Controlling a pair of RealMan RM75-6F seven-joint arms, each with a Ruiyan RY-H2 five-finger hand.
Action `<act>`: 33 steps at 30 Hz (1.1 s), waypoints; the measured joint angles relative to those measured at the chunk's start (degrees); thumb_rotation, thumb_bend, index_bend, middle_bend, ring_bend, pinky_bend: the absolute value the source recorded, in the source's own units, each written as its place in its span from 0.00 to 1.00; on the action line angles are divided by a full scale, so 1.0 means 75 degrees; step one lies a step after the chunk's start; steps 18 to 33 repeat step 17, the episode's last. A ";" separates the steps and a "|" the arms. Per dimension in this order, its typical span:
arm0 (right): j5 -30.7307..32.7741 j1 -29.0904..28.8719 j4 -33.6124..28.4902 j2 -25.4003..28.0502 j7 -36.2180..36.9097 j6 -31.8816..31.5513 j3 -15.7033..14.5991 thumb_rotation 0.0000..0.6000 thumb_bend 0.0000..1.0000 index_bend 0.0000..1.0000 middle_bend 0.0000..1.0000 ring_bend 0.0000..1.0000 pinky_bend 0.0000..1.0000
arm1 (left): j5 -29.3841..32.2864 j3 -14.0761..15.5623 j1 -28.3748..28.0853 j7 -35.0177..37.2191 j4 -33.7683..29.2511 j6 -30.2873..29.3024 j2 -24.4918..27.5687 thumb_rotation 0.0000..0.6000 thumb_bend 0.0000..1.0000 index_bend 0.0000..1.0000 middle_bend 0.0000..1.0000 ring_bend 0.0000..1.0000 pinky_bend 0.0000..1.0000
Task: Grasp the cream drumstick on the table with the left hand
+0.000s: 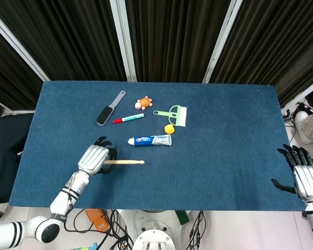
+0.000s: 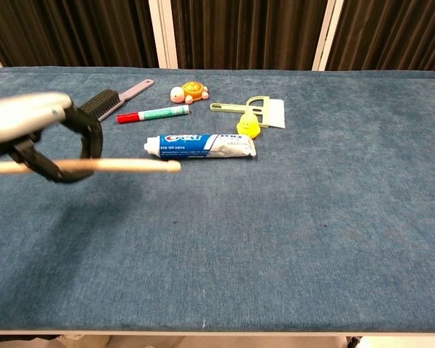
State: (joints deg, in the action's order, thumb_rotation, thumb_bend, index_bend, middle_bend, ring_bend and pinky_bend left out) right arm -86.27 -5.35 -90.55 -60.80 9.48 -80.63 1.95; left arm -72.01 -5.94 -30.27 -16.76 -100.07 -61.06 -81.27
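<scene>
The cream drumstick (image 1: 126, 162) (image 2: 123, 166) hangs level above the blue table, its rounded tip pointing right. My left hand (image 1: 94, 158) (image 2: 40, 134) grips its handle end, dark fingers curled around the shaft; in the chest view the hand is blurred by motion and the butt end pokes out at the left. My right hand (image 1: 304, 175) shows only in the head view, off the table's front right corner, fingers spread and holding nothing.
Behind the drumstick lies a toothpaste tube (image 1: 149, 140) (image 2: 200, 145). Farther back are a grey brush (image 1: 109, 109), a red-capped marker (image 1: 128, 119), an orange turtle toy (image 1: 143, 103), a green and white scraper (image 1: 173, 113) and a small yellow piece (image 1: 169, 128).
</scene>
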 measured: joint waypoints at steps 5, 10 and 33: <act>-0.0016 0.0017 -0.0024 0.0002 -0.0052 -0.0034 -0.0008 1.00 0.29 0.21 0.14 0.08 0.00 | -0.0185 -0.0255 -0.0073 0.0342 -0.0705 0.0003 0.0961 1.00 0.42 0.57 0.58 0.23 0.11; -0.0032 0.0031 -0.0050 0.0007 -0.0082 -0.0057 -0.0018 1.00 0.29 0.21 0.14 0.08 0.00 | -0.0236 -0.0538 -0.0162 0.0604 -0.1438 0.0048 0.1942 1.00 0.42 0.57 0.58 0.23 0.11; -0.0006 0.0026 -0.0061 0.0014 -0.0072 -0.0023 -0.0016 1.00 0.29 0.21 0.14 0.08 0.00 | -0.0247 -0.0827 -0.0285 0.0904 -0.2190 0.0159 0.2987 1.00 0.42 0.57 0.58 0.23 0.11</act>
